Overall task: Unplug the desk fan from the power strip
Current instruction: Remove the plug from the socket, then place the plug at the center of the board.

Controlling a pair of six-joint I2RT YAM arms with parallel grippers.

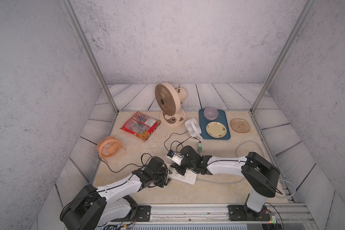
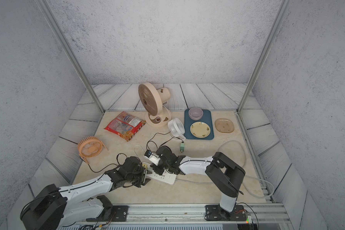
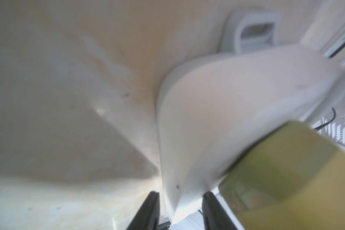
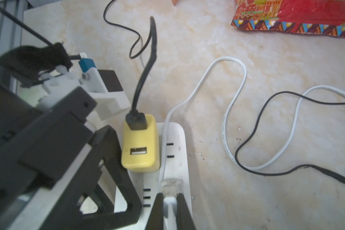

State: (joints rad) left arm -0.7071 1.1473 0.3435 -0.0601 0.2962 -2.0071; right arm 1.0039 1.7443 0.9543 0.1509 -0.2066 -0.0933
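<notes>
Power strip: the power strip (image 1: 184, 176) lies flat on the table (image 1: 207, 191) near the front edge, between the two grippers. Its long axis runs roughly left to right.
Plug: a white plug (image 4: 170, 186) sits in the strip's top face. Its white cord (image 4: 235, 79) snakes away over the table. It probably belongs to the desk fan (image 1: 168, 103), which stands well apart at the back.
Right gripper: the right gripper (image 4: 169, 198) is over the plug, its jaws almost together and pinching the plug from both sides.
Left gripper: the left gripper (image 3: 180, 209) is at the strip's end, beside a yellow adapter (image 4: 139, 143). Its jaws are partway apart and clamped on the strip's near edge.
Coming move: the plug stands square to the strip's face, so the pull should go straight off that face while the left gripper holds the strip down.
</notes>
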